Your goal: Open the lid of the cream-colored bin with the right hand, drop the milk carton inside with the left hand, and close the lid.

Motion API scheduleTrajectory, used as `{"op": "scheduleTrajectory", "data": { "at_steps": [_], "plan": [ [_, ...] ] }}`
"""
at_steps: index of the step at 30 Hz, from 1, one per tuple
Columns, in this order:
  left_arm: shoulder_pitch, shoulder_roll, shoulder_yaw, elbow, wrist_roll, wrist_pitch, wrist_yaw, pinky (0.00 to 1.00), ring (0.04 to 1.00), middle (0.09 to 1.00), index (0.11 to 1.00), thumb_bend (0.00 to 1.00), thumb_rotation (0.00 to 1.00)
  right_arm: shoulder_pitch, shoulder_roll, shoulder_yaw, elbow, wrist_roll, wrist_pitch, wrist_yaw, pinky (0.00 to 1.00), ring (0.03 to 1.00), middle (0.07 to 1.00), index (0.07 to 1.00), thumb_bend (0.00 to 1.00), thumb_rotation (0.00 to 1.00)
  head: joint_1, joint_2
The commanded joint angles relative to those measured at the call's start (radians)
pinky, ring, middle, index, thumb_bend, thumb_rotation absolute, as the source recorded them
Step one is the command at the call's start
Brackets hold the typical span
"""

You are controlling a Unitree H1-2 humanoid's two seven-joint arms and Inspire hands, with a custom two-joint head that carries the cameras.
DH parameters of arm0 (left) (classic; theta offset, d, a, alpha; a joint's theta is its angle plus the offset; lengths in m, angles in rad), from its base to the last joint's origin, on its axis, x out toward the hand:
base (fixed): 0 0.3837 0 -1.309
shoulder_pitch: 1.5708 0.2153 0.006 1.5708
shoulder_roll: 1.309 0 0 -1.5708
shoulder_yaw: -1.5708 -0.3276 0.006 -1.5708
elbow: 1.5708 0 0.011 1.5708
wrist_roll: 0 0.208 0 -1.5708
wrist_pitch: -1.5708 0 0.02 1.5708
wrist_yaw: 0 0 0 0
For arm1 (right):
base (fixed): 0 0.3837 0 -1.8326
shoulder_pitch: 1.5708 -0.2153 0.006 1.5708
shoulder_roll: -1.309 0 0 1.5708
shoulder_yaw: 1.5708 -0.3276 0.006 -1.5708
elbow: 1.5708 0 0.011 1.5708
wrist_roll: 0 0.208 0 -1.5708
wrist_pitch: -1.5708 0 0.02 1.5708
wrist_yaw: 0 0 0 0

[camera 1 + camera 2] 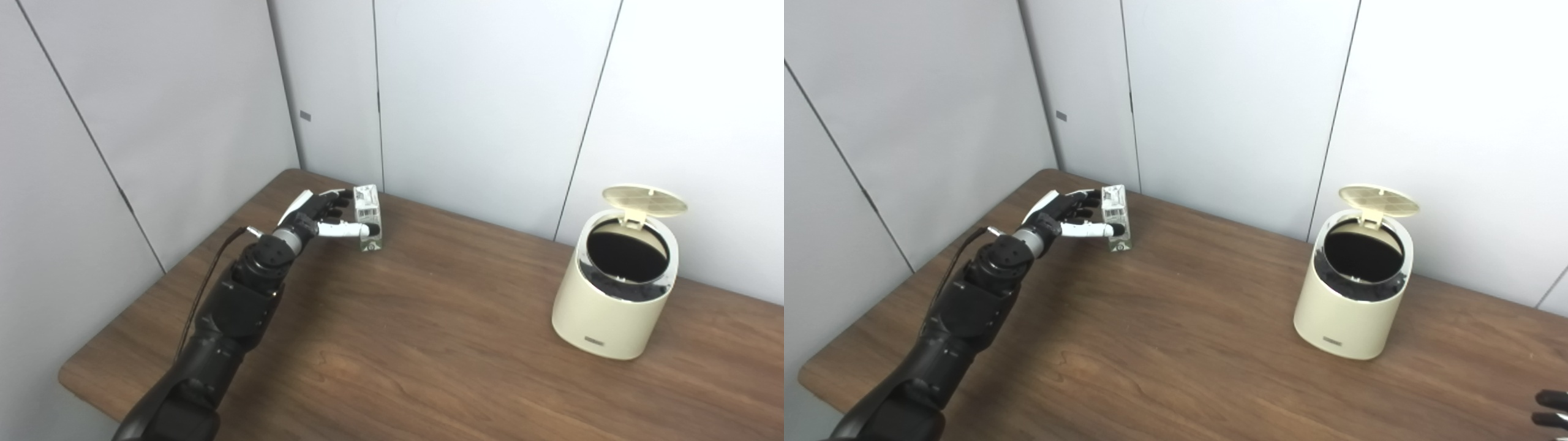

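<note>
Your left hand (324, 217) pinches the upright carton (368, 217) at the table's (429, 343) far left; the bin (615, 294) (lid (644, 201) up) sits well right. A loose grip could tip the carton.

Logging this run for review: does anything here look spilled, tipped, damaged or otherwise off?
Nothing stands out. The milk carton stands upright on the table with the left hand at its side. The cream-colored bin sits upright, its lid raised at the back. No spill shows.
</note>
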Motion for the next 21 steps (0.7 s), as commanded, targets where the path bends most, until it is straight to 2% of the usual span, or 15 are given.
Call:
{"op": "scheduleTrajectory", "data": {
  "at_steps": [1, 6, 12, 17, 19, 21],
  "plan": [
    [-0.060, 0.036, -0.002, -0.015, 0.022, -0.032, 0.010, 0.81, 0.878, 0.898, 0.927, 1.00, 0.33, 0.014, 0.007, 0.002, -0.015, -0.001, -0.003, -0.004, 0.35, 0.574, 0.640, 0.603, 0.96, 0.90, -0.003, 0.001],
    [-0.068, 0.034, -0.011, 0.003, 0.028, -0.045, 0.006, 0.80, 0.876, 0.901, 0.926, 1.00, 0.33, 0.012, 0.008, 0.002, -0.006, 0.003, -0.022, -0.003, 0.36, 0.585, 0.648, 0.613, 0.92, 0.89, -0.010, 0.000],
    [-0.078, 0.031, -0.018, 0.012, 0.025, -0.051, -0.008, 0.83, 0.887, 0.909, 0.935, 1.00, 0.33, 0.019, 0.010, 0.002, -0.023, -0.010, -0.003, -0.006, 0.36, 0.593, 0.651, 0.614, 0.90, 0.90, -0.013, 0.004],
    [-0.084, 0.024, -0.020, 0.011, 0.028, -0.056, -0.002, 0.79, 0.867, 0.891, 0.917, 1.00, 0.30, 0.019, 0.009, 0.002, -0.013, -0.007, -0.022, -0.006, 0.37, 0.599, 0.656, 0.621, 0.87, 0.89, -0.016, 0.005],
    [-0.086, 0.023, -0.028, 0.009, 0.043, -0.058, 0.007, 0.78, 0.854, 0.877, 0.908, 1.00, 0.29, 0.022, 0.009, 0.002, -0.015, -0.007, -0.021, -0.005, 0.37, 0.604, 0.658, 0.622, 0.87, 0.90, -0.019, 0.006],
    [-0.089, 0.018, -0.042, 0.007, 0.089, -0.051, 0.050, 0.74, 0.825, 0.845, 0.880, 1.00, 0.28, 0.025, 0.010, 0.002, -0.020, -0.003, -0.016, -0.004, 0.38, 0.608, 0.661, 0.625, 0.86, 0.89, -0.023, 0.009]
  ]
}}
